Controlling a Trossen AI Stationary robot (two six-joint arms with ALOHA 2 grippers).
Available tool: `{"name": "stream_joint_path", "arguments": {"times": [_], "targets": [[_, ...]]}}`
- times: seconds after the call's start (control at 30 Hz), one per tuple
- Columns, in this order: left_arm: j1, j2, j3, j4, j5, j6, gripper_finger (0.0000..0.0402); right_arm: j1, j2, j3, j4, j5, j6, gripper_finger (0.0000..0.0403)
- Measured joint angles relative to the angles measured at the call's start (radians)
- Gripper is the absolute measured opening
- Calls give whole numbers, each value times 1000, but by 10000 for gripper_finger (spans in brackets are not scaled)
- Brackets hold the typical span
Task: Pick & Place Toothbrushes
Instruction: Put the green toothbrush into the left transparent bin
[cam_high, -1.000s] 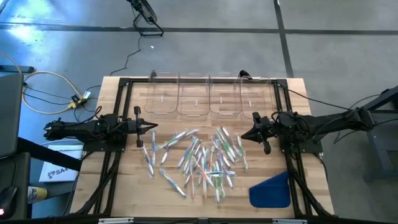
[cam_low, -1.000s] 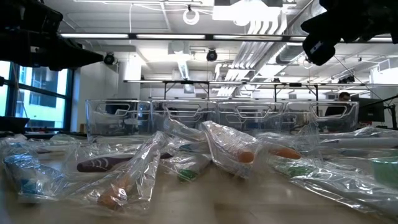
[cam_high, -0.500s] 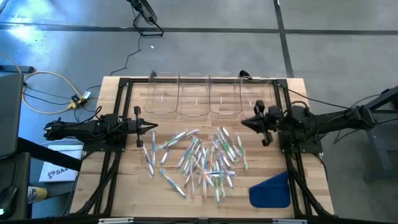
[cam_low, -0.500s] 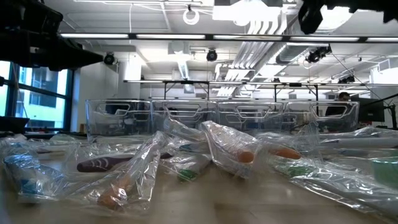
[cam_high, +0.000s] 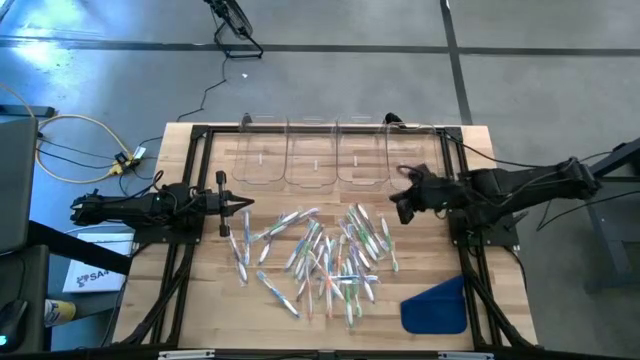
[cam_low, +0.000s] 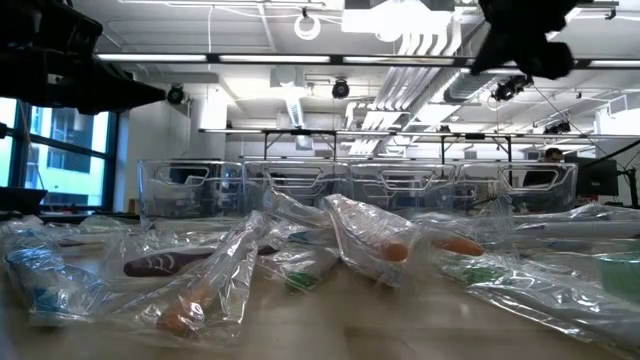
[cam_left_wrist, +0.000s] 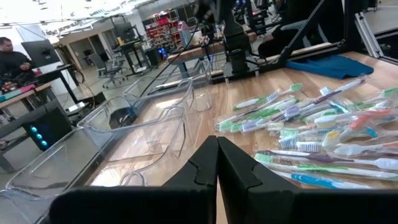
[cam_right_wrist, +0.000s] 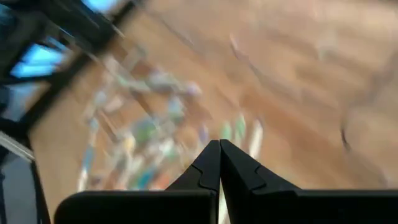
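A loose heap of thin, plastic-wrapped toothbrushes (cam_high: 325, 255), whitish with green, blue, pink-orange and purple colouring, lies spread across the middle of the pale wooden table (cam_high: 200, 290), in front of a row of four clear plastic bins (cam_high: 315, 152) that stands along the table's far edge. The right gripper (cam_high: 400, 205) hangs above the table just off the heap's right-hand far corner, near the rightmost bin; its two dark fingers (cam_right_wrist: 217, 165) are pressed together tip to tip, with nothing between them, and they touch no toothbrush. The left gripper (cam_high: 245, 204) waits off the heap's left side, raised over the wood, its dark fingers (cam_left_wrist: 214, 165) likewise closed flat against each other and empty. From the left wrist the toothbrushes (cam_left_wrist: 311, 127) show fanned over the boards beyond the closed tips, with the clear bins (cam_left_wrist: 124, 134) alongside them. From table height the wrapped toothbrushes (cam_low: 300, 255) fill the foreground in crinkled film, the bins (cam_low: 350, 190) stand behind them, and both arms show only as dark shapes overhead. A flat blue cloth-like piece (cam_high: 436, 306) lies near the table's front right corner, apart from the heap.
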Motion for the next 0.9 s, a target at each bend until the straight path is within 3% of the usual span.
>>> {"name": "stream_joint_path", "arguments": {"times": [0.23,0.43,0.67,0.9], "targets": [[0,0,-1,-1,0,0,1,1,154,86,-292,-127,240,2],[0,0,-2,-3,-1,0,1,3,267,116,-322,-251,322,2],[0,0,-2,-3,-2,0,1,41,365,116,-313,-447,328,2],[0,0,-3,-4,-3,22,1,70,445,116,-284,-467,207,2]]}}
